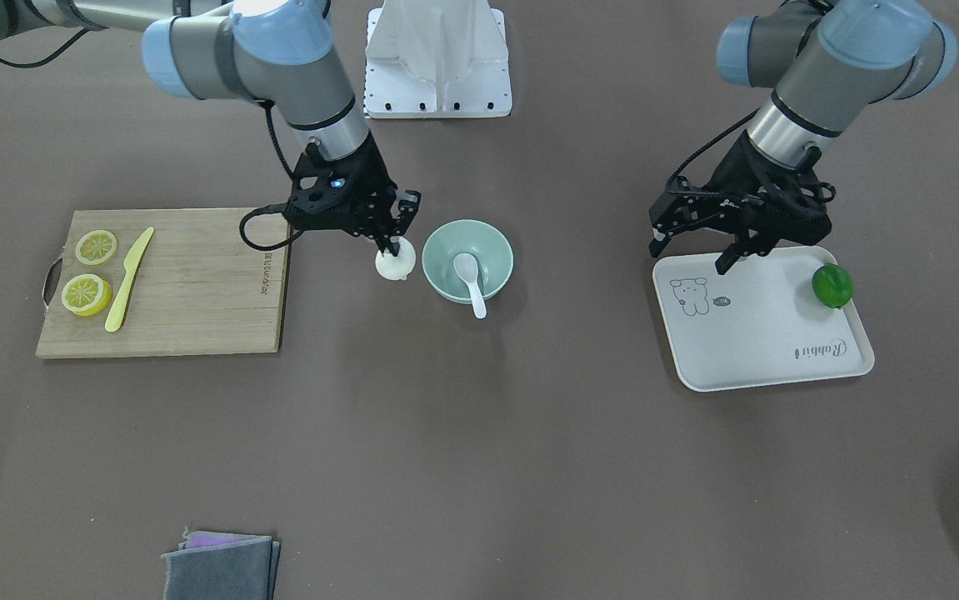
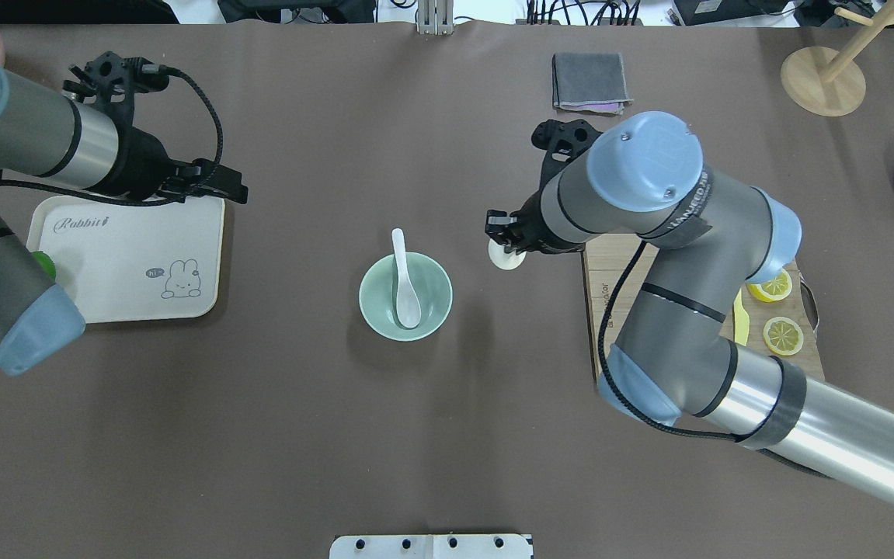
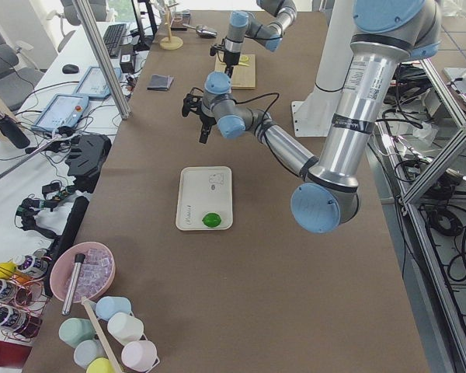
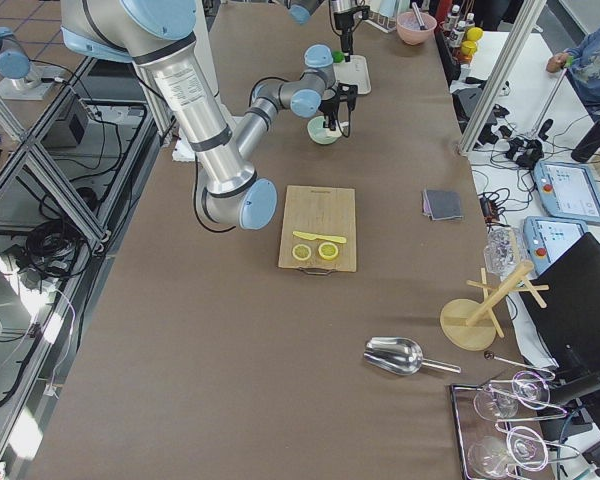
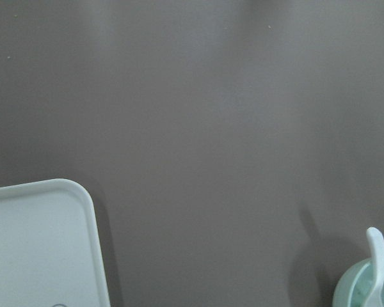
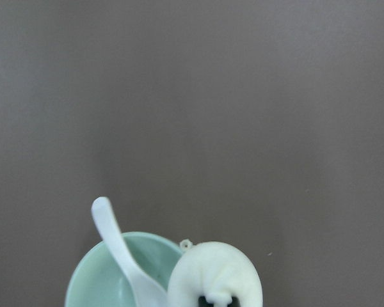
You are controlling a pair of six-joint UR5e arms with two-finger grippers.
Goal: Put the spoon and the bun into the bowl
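Note:
The pale mint-green bowl [image 1: 439,248] stands mid-table with the white spoon [image 1: 471,280] lying in it, handle over the rim. My right gripper [image 1: 392,247] is shut on the pleated top of the white bun [image 1: 394,265] and holds it just beside the bowl, well above the table. The overhead view shows the bun [image 2: 508,258], the bowl [image 2: 370,299] and the spoon [image 2: 404,286]. The right wrist view shows the bun [image 6: 216,274] in front of the bowl [image 6: 93,281]. My left gripper [image 1: 689,257] is open and empty above the far edge of the white tray [image 1: 754,333].
A green lime [image 1: 831,286] lies on the tray. A wooden cutting board [image 1: 196,283] carries two lemon slices [image 1: 96,247] and a yellow plastic knife [image 1: 129,279]. A folded grey cloth [image 1: 221,567] lies near the operators' edge. The robot base plate [image 1: 437,58] is behind the bowl.

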